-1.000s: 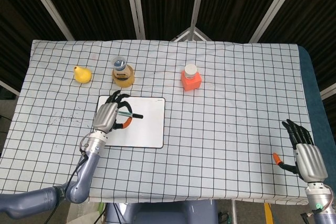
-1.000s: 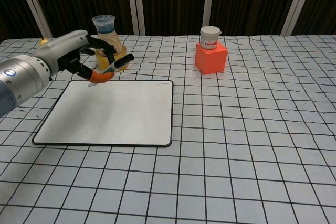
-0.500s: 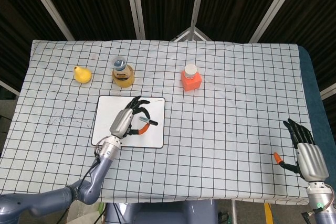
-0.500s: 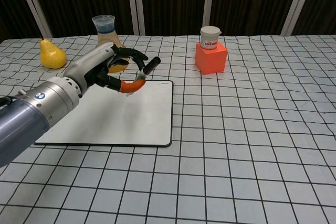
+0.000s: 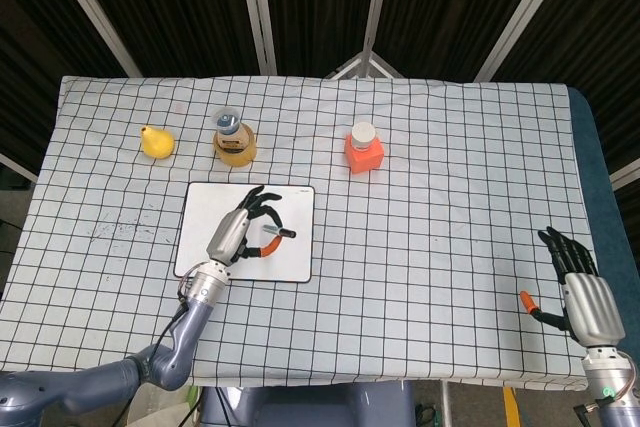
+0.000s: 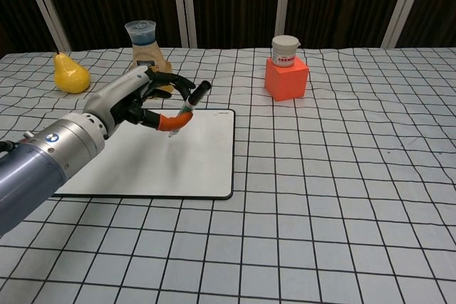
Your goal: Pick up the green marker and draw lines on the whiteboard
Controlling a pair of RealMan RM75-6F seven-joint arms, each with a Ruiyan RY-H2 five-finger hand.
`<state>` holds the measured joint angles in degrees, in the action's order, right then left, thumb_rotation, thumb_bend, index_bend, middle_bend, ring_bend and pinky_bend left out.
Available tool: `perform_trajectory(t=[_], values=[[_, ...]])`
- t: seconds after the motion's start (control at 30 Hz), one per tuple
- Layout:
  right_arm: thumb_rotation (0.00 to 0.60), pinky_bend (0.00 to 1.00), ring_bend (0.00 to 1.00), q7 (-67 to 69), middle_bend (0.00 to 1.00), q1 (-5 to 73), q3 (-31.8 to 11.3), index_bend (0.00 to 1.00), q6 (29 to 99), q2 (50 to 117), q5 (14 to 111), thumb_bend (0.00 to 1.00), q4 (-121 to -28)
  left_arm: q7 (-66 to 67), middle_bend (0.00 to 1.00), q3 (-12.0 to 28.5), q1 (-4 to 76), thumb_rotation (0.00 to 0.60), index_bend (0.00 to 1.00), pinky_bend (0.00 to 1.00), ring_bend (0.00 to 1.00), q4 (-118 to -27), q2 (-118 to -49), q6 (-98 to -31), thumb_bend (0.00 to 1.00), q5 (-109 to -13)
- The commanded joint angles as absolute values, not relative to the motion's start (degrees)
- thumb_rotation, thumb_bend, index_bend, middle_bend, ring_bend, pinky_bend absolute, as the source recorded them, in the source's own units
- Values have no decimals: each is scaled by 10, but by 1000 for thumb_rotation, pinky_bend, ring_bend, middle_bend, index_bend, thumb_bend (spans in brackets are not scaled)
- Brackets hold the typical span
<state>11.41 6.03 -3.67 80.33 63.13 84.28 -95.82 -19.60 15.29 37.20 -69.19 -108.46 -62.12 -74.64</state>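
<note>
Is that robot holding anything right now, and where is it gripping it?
The left hand pinches the green marker near its tip end. The right hand holds nothing.

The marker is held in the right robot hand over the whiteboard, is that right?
Not quite: the left robot hand holds the marker over the whiteboard, as the chest view shows. The right robot hand holds nothing near the table's edge.

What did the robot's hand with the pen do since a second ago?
The left hand, holding the green marker, swept from the whiteboard's far left corner rightward across it, then eased slightly back. The right hand, pear, bottle and orange jar stayed put.
</note>
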Motion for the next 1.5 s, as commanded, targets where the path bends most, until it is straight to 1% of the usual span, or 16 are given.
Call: perform_trajectory(t=[0.03,0.7,0.97,1.17,1.33,1.5], values=[[600,0,0,114,0,60,-37,0,803,631,843,324,-958,-197,193,154,371,600,660,125,43,-689,-1083,-619,578,-743],[600,0,0,115,0,60,-35,0,802,630,842,325,-960,-196,195,155,378,600,661,125,43,-666,-1082,-599,577,-733],[600,0,0,116,0,59,-34,0,802,629,843,324,-961,-193,196,159,383,600,661,125,43,-633,-1073,-576,578,-720],[600,0,0,115,0,59,-36,0,801,631,838,324,-962,-210,197,162,383,600,662,125,43,-591,-1065,-560,577,-712],[600,0,0,113,0,59,-37,0,800,631,835,324,-963,-234,197,174,385,600,664,125,43,-552,-1054,-567,577,-715],[600,0,0,111,0,60,-37,0,800,632,836,324,-963,-260,198,194,387,600,664,125,43,-547,-1039,-585,577,-716]])
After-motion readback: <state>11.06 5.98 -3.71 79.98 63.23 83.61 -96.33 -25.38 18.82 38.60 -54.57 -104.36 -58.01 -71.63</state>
